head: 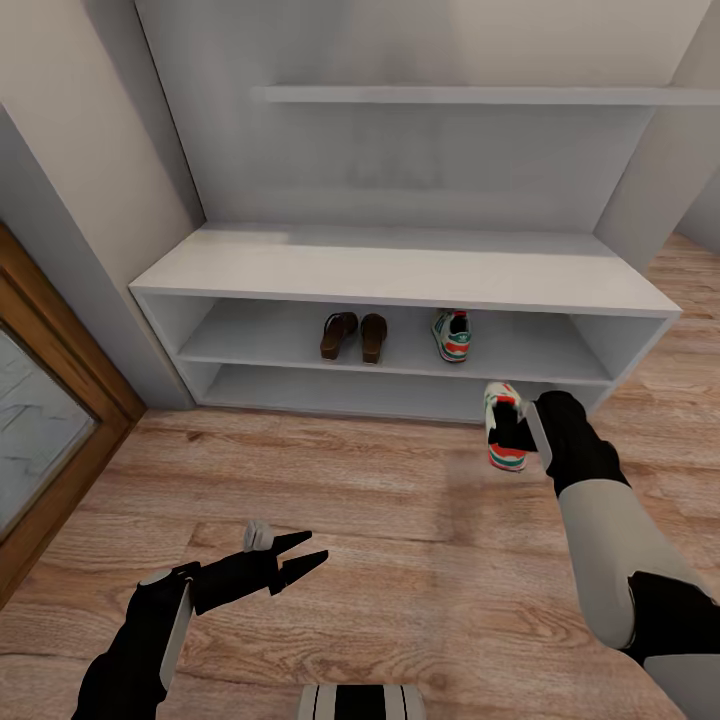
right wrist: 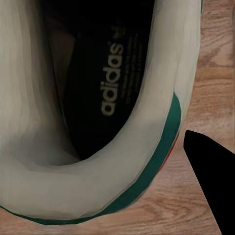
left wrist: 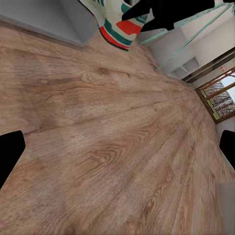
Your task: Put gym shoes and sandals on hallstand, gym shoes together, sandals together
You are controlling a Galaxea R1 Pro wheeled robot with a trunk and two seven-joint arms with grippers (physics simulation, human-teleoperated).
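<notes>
while your right gripper [head: 520, 428] pinches the light gym shoe [head: 503, 430] by its soft collar, which may flex, your left gripper [head: 300, 556] hangs open, empty

The left arm reaches in from seven o'clock, its gripper [head: 305, 555] empty, fingers parted and aimed toward two o'clock. The right arm extends from four o'clock — its gripper [head: 515, 425] clamps a gym shoe [head: 503, 432].
</notes>
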